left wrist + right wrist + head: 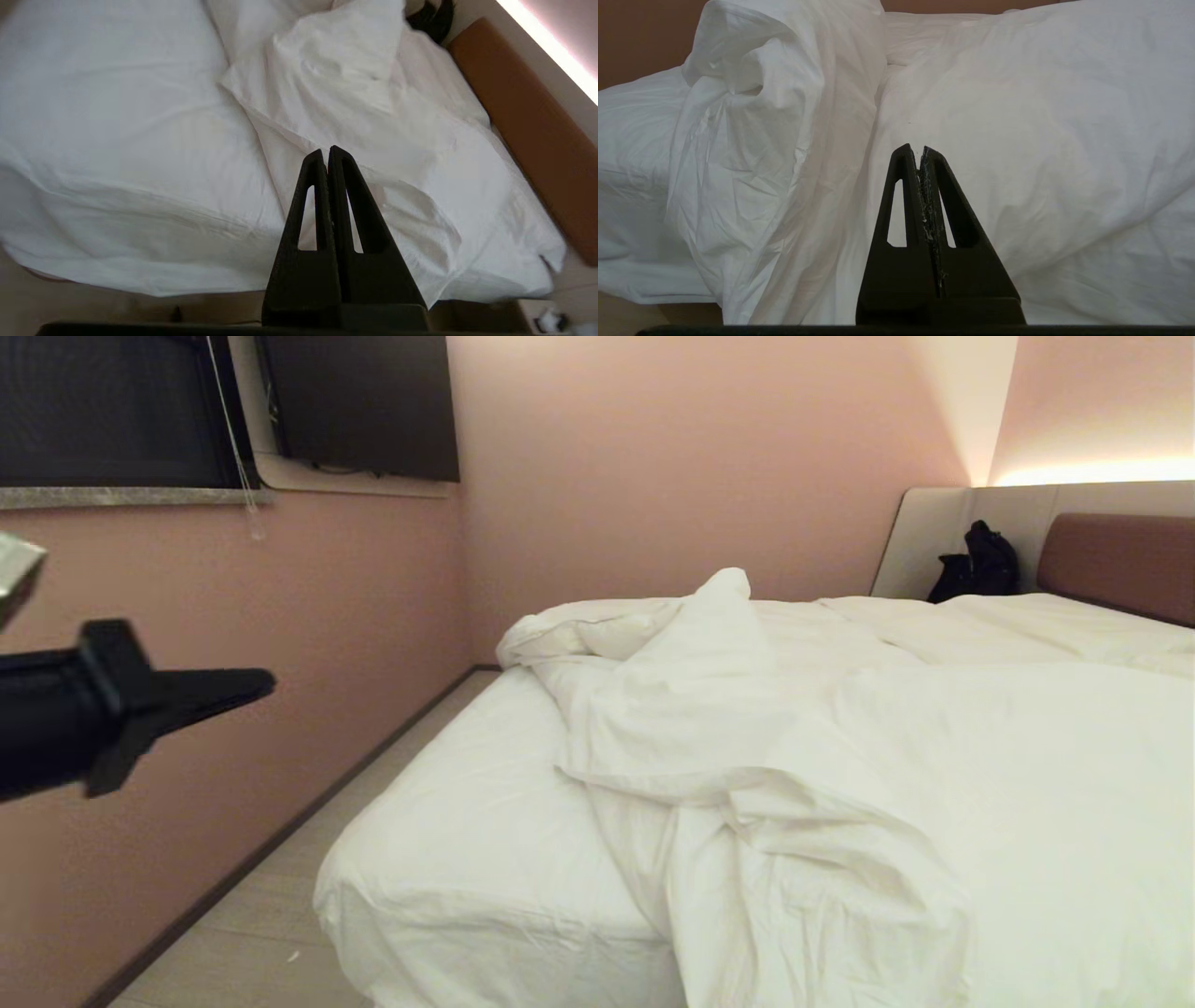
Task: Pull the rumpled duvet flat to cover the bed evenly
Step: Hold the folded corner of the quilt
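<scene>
The white duvet lies rumpled and folded back over the right part of the bed, leaving a strip of smooth mattress sheet bare along the left side. A bunched fold rises near the far edge. In the air at the left of the head view, off the bed, my left gripper is raised and shut on nothing; in its wrist view it points toward the duvet from a distance. My right gripper is shut and empty, facing the duvet's hanging side; it is outside the head view.
A pink wall runs close along the bed's left side with a narrow strip of pale floor between. A dark bag sits by the brown headboard at the far right. A window and a black screen hang high on the left.
</scene>
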